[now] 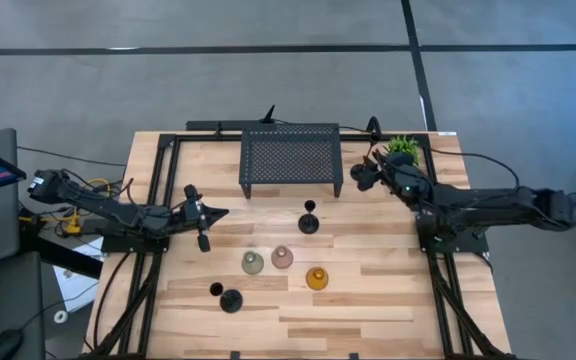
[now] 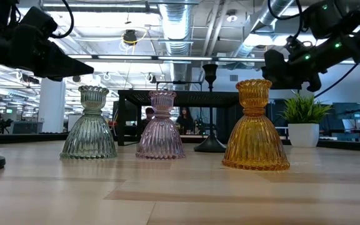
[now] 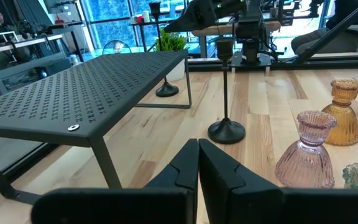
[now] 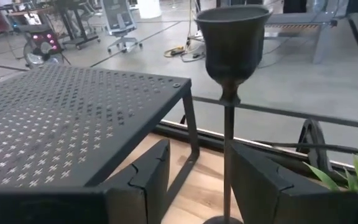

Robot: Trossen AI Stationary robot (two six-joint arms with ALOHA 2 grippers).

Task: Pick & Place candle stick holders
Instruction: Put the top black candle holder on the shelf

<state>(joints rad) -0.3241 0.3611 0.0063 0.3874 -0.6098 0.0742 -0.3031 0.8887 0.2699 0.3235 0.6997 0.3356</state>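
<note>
My right gripper (image 4: 197, 186) is open at the table's far right. Its fingers stand on either side of the thin stem (image 4: 227, 155) of a tall black holder (image 1: 373, 128) that stands on its base beside the rack, the stem close to one finger. My left gripper (image 3: 197, 168) is shut and empty at the table's left (image 1: 213, 212). A second black holder (image 1: 309, 220) stands mid-table, and a third (image 1: 230, 298) is at the near left. The green (image 1: 253, 262), pink (image 1: 282, 257) and amber (image 1: 316, 277) squat holders stand upright in the middle.
A black perforated metal rack (image 1: 291, 158) stands at the table's far middle. A small green potted plant (image 1: 402, 147) sits at the far right, behind my right gripper. Bare wood shows along the near right of the table (image 1: 388, 310).
</note>
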